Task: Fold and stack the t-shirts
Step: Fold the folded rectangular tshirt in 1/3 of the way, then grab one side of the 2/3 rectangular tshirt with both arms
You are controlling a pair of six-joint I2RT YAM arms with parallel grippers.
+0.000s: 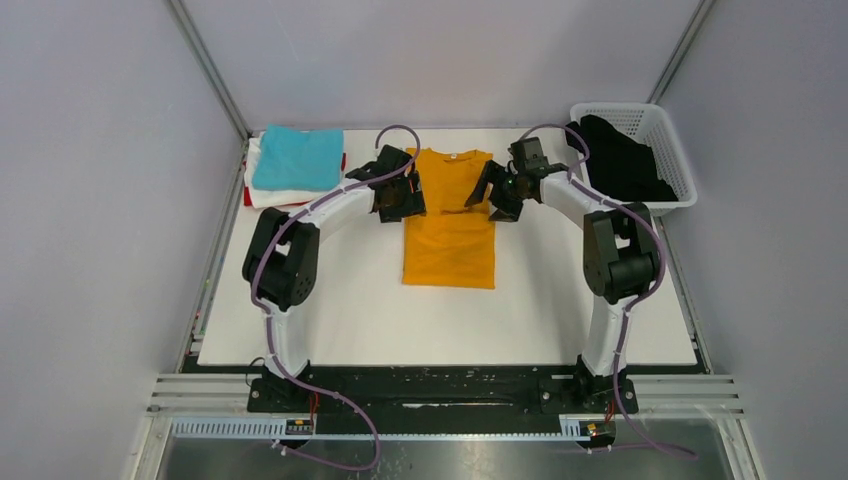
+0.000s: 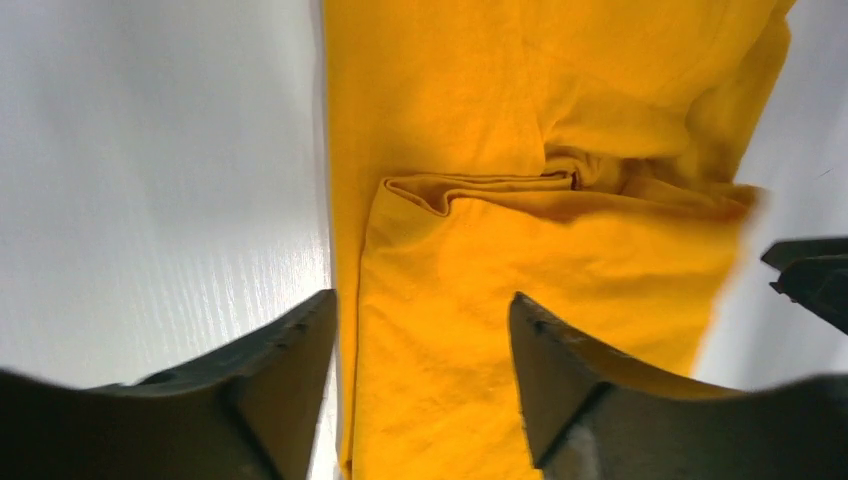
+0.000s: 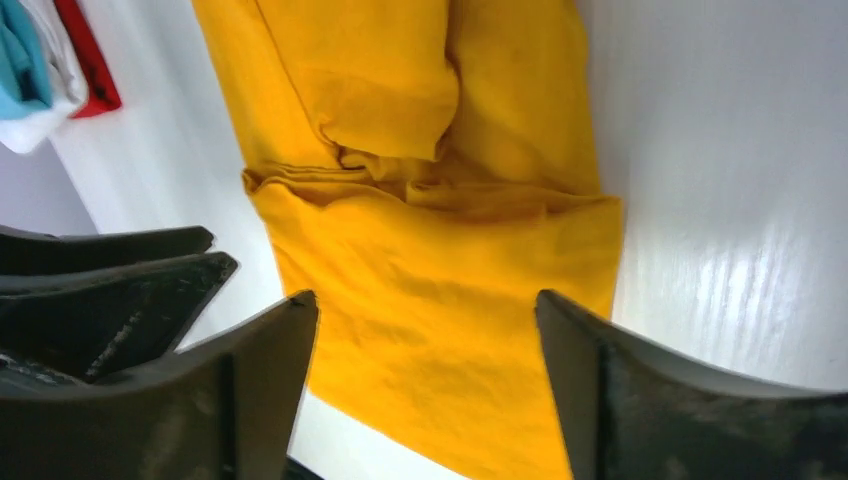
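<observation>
Cloth is lying flat at the middle of the counter [image 1: 350, 320]: the mustard-orange t-shirt [image 1: 448, 225] is stretching out as a long narrow rectangle, its collar pointing toward the far edge and its hem folded up to the middle. Its sides are folded in over the body, and in both wrist views a rumpled ridge is running across the fabric where the layers are overlapping.

The left end effector [image 1: 400, 196] is hovering at the shirt's left edge near the collar end. The right end effector [image 1: 503, 190] is hovering at the right edge opposite it, so the two are flanking the upper part of the garment. Both are standing released. In the left wrist view the fingers [image 2: 290, 385] are spreading apart, with orange cloth showing in the gap below them and nothing pinched. In the right wrist view the fingers [image 3: 610, 400] are likewise standing wide, with the shirt lying loose beneath. No fingertip is touching the fabric.

At the far left corner of the counter a stack is resting well apart from the orange shirt. The turquoise t-shirt [image 1: 300, 158] is sitting on top, the white t-shirt [image 3: 38, 122] is showing beneath it, and the red t-shirt [image 3: 92, 60] is peeking out at the bottom. At the far right a white lattice basket [image 1: 672, 150] is standing, holding dark cloth [image 1: 615, 160].
</observation>
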